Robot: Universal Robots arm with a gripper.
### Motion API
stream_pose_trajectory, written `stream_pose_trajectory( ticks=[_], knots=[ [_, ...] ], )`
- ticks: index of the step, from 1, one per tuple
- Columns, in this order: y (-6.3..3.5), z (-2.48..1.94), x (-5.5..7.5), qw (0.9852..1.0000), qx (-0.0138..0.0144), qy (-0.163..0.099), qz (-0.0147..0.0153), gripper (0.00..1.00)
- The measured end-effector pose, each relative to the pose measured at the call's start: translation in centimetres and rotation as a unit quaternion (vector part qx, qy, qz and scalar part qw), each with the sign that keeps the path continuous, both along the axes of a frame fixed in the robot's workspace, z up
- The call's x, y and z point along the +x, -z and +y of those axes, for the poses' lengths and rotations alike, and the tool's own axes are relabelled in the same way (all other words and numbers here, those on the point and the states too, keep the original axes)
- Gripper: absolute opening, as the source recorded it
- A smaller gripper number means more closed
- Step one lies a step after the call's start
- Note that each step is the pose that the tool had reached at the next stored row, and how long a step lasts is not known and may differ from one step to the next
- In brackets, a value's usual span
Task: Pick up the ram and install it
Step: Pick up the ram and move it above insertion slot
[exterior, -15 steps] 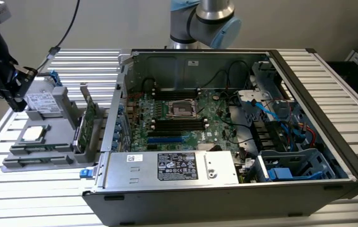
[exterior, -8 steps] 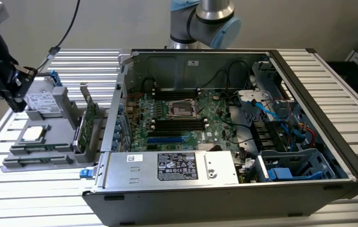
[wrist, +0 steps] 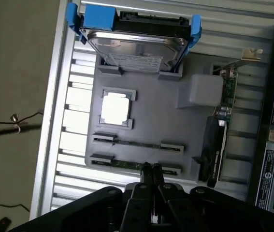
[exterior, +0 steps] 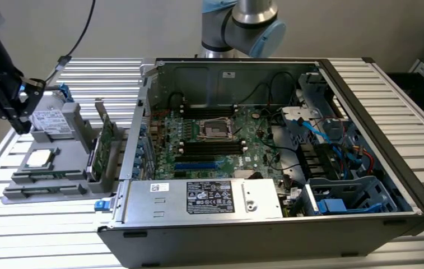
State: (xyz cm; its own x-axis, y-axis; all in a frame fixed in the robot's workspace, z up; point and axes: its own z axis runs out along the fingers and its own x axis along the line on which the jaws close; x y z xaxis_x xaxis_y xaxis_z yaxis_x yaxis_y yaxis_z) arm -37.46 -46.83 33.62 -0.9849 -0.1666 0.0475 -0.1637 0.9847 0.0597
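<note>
Now the gripper (wrist: pixel 151 171), clenched empty, is hovering over the tray (wrist: pixel 146 111) near a ram (wrist: pixel 122 163), at the exterior view's left; the case label (exterior: pixel 210 197) is showing unreadable print.

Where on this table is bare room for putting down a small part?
Bare table slats between the grey tray and the near edge, and slats at the exterior view's right of the computer case. The tray and the case's inside are crowded.

Above ram (wrist: pixel 137 144) at tray (wrist: pixel 151 116) edge you pass freely. Upright expansion card (wrist: pixel 218 145) blocks side toward case (exterior: pixel 271 241); hard drive (wrist: pixel 134 48) stands at edge opposite ram.
</note>
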Motion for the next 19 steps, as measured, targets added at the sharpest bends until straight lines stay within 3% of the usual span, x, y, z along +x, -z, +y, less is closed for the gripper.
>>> stream_pose_trajectory(
  ticks=[5, 9, 13, 16, 19],
  knots=[
    [0.31, 0.00, 0.0, 0.9989, 0.0074, -0.046, 0.0000, 0.10],
    [0.57, 0.00, 0.0, 0.9965, 0.0146, -0.082, -0.0002, 0.10],
    [0.80, 0.00, 0.0, 0.9928, 0.0216, -0.118, -0.0003, 0.10],
    [0.97, 0.00, 0.0, 0.9889, 0.0268, -0.146, -0.0003, 0.10],
    [1.08, 0.00, 0.0, 0.9846, 0.0287, -0.173, 0.0002, 0.10]
  ],
)
